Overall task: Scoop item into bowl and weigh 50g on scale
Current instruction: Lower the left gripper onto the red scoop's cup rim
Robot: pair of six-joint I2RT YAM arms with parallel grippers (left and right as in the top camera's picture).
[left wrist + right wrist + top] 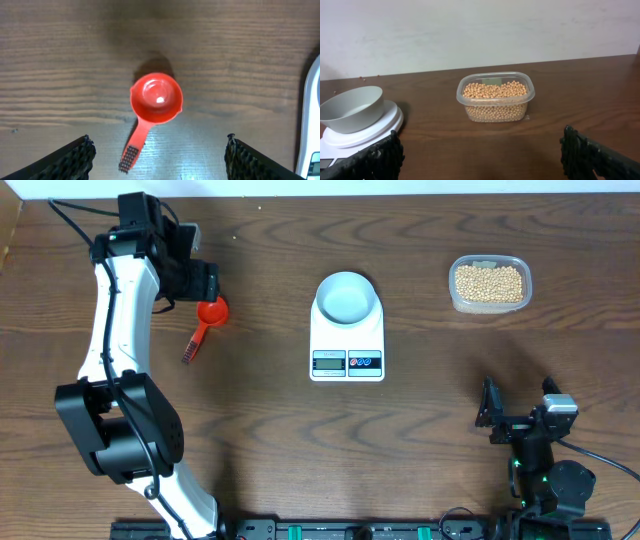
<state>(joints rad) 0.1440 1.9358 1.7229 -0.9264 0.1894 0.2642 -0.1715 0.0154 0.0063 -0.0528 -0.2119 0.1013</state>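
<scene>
Right gripper (519, 400) sits closest to the front edge of the wooden table (300, 440), at about 4 o'clock from the scale. Its fingers are spread as wide as they go and there is nothing between them. Its wrist view looks across bare wood toward the tub and the scale. Next out, near the middle of the table, lies the flat white scale (347, 340), with its display and two small round buttons on the near end. The digits are too small to read. A red scoop (212, 311) lies on the wood at about 9 o'clock from the scale and well apart from it. Its round cup is at the far end and its handle runs back toward 7 o'clock, ending in a dark ribbed grip. On the far half of the scale stands the small white bowl (347, 298), upright, with a pale inside. The left gripper (158, 144) hangs over the scoop with its fingers wide apart, one on each side of the handle, touching nothing and holding nothing. Farthest off, at about 2 o'clock from the scale, a clear plastic tub (452, 280) stands on the table, and the tan beans (489, 283) lie heaped inside it.
</scene>
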